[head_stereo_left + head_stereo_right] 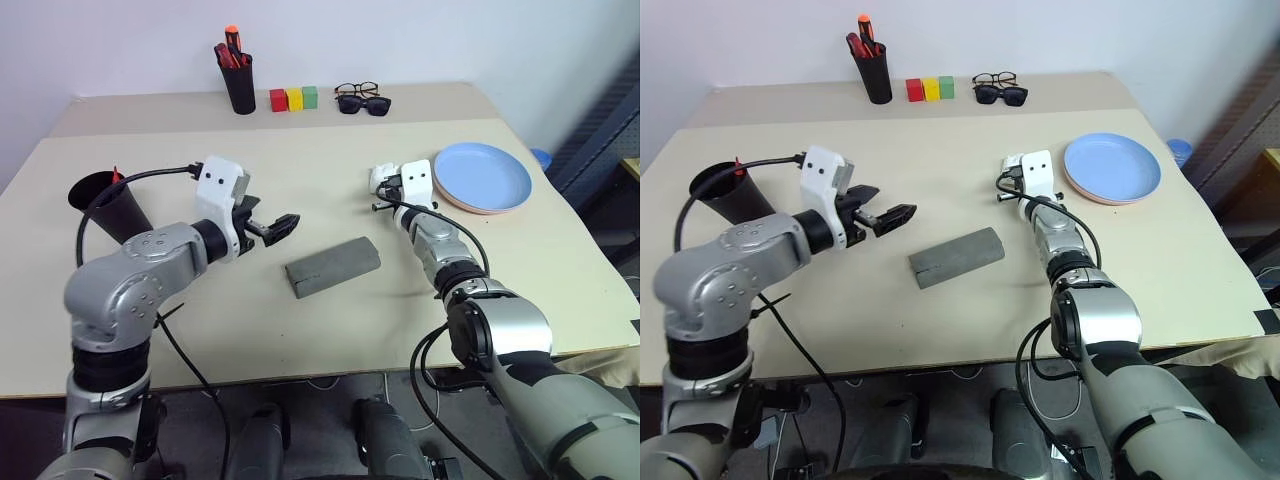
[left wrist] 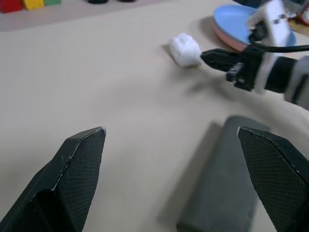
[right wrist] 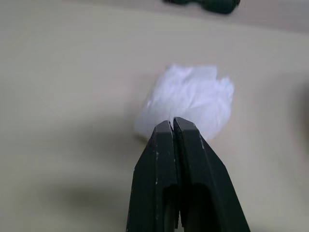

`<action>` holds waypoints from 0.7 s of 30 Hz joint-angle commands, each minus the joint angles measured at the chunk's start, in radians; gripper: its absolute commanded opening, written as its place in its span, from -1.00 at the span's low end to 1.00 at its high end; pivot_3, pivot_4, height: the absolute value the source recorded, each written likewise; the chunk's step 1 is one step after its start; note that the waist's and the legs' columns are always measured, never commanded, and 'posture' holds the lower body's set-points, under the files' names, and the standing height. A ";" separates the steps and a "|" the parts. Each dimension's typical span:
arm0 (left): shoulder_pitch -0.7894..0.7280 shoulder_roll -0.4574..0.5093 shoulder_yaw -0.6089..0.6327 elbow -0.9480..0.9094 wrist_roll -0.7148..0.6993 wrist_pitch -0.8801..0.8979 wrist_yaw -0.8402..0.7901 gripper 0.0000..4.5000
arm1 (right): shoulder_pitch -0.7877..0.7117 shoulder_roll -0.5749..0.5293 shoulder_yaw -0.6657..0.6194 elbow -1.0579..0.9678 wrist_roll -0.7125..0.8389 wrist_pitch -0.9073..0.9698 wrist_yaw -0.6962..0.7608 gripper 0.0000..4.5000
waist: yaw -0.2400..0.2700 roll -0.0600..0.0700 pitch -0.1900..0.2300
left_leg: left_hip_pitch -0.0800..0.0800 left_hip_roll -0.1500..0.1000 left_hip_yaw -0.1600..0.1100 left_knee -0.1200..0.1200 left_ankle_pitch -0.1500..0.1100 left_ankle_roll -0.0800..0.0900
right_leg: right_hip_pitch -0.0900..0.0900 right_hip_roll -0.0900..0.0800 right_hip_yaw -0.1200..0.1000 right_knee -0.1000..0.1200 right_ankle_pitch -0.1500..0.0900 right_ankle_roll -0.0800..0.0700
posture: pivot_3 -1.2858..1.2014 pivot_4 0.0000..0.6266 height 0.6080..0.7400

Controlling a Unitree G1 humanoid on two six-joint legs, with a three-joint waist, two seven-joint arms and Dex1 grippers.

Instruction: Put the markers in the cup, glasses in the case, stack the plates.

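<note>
Beige tabletop (image 1: 250,330) holds everything. Nearest lies the grey felt oblong case (image 1: 332,266), lid down, so the wide-open left gripper (image 2: 176,159) should lift that lid first. Beyond, the right gripper (image 3: 173,126) is pinched together, holding nothing, beside a white crumpled wad (image 3: 186,99). Farthest back sit the thin wire-framed glasses (image 1: 356,89).

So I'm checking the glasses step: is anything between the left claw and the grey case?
Nothing visible stands between them. The left claw, fingers apart, hangs just left of and above the case, with bare table between. The case lies closed; the glasses sit at the far edge.
</note>
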 commanded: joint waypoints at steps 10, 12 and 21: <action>-0.045 -0.048 -0.043 0.116 0.101 -0.165 -0.039 1.00 | -0.023 -0.039 0.122 -0.005 -0.103 -0.010 -0.013 -0.99 | -0.001 0.000 0.000 | 0.000 0.000 0.000 -0.001 0.000 0.000 | -0.001 0.000 0.000 0.000 0.000 0.000 | 0.03 -0.52 1.00; -0.033 -0.050 -0.038 0.105 0.102 -0.163 -0.036 1.00 | -0.028 -0.034 0.117 0.005 -0.098 0.001 0.004 -0.99 | -0.001 0.000 0.000 | 0.000 0.000 0.000 -0.001 0.000 0.000 | -0.001 0.000 0.000 0.000 0.000 0.000 | 0.03 -0.52 1.00; 0.055 -0.041 0.019 0.002 0.087 -0.119 0.004 1.00 | -0.035 0.004 0.060 0.024 -0.053 0.005 0.067 -0.99 | -0.001 0.000 0.000 | 0.000 0.000 0.000 -0.001 0.000 0.000 | -0.001 0.000 0.000 0.000 0.001 0.003 | 0.03 -0.52 1.00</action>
